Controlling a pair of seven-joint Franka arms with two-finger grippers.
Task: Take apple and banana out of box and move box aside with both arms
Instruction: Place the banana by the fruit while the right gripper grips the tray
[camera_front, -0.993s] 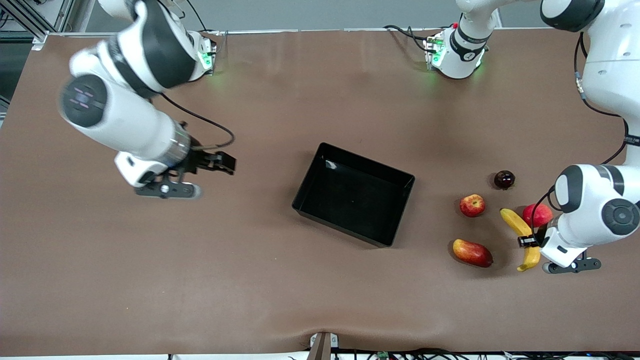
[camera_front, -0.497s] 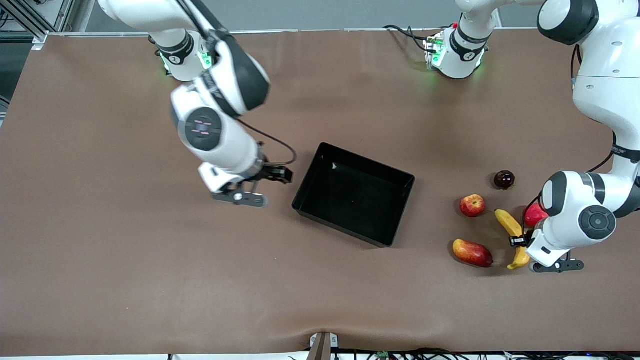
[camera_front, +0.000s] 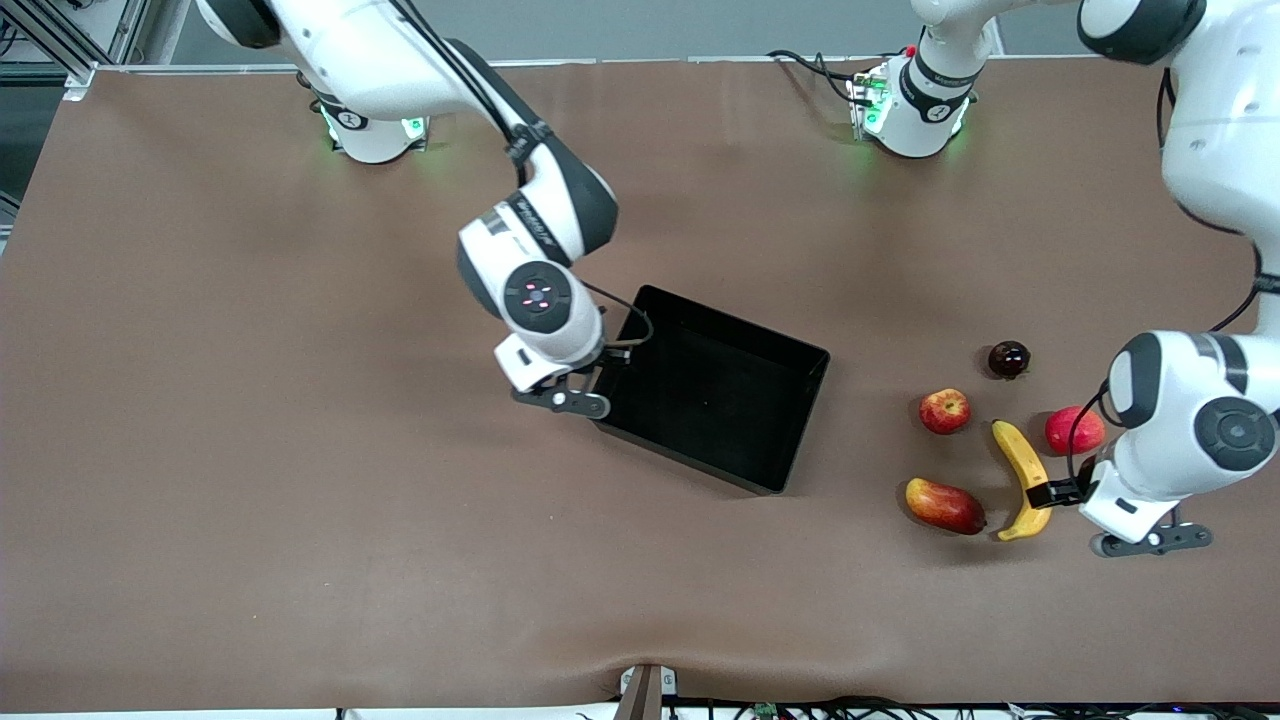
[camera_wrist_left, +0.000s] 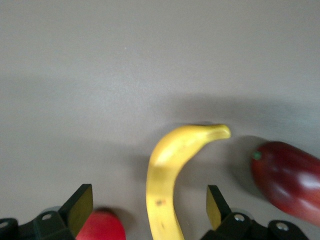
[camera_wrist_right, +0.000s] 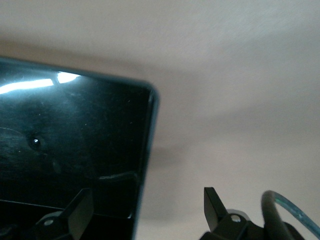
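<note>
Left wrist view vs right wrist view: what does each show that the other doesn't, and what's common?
Only the left wrist view: the banana lying between the left end effector's open fingers, a plain red fruit by one finger, and the mango beside the banana's tip.

Only the right wrist view: a corner of the black tray, its wall between the right end effector's open fingers, plus a cable.

Both: the brown table and two open dark fingers.
</note>
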